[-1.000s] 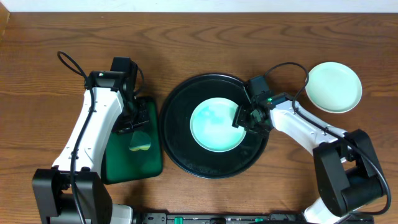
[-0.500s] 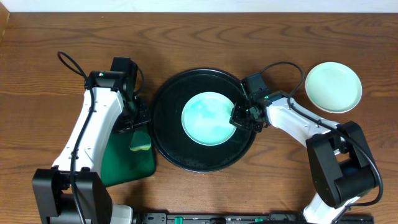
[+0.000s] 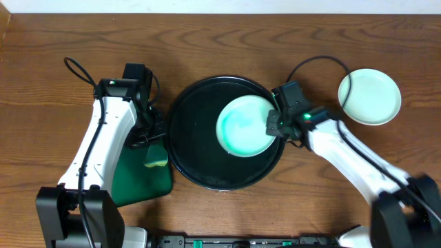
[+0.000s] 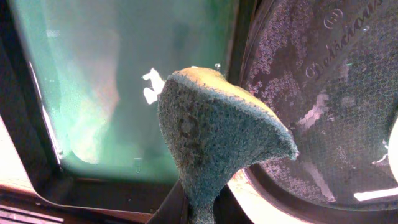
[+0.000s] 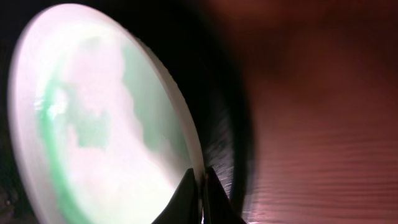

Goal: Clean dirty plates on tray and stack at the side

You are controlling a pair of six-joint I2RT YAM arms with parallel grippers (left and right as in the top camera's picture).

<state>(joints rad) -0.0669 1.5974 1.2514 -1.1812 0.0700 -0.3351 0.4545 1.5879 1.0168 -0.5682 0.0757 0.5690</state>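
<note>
Closed narrow on the right rim of the dirty plate (image 3: 242, 125), the right pincer (image 3: 274, 125) has one finger above the edge and one below, and in the right wrist view the rim sits pinched between them. That plate lies over the right half of the black tray (image 3: 193, 141), which stands mid-worktop (image 3: 69, 41) toward the near edge. It looks tipped, with its held side raised and its green-smeared face turned up and leftward. Being round, it has no long axis to line up with. The left pincer (image 3: 153, 149) is shut on a sponge (image 3: 156, 158) and hangs over the green tray (image 3: 138, 186), just beside the black tray's left rim. From the sponge the smeared plate lies to the right, across the bare left half of the black tray. The right arm is nearer and has the plate, so wiping would likely call for the left arm to reach rightward. A clean plate (image 3: 369, 96) rests apart near the right edge, toward the far side.
</note>
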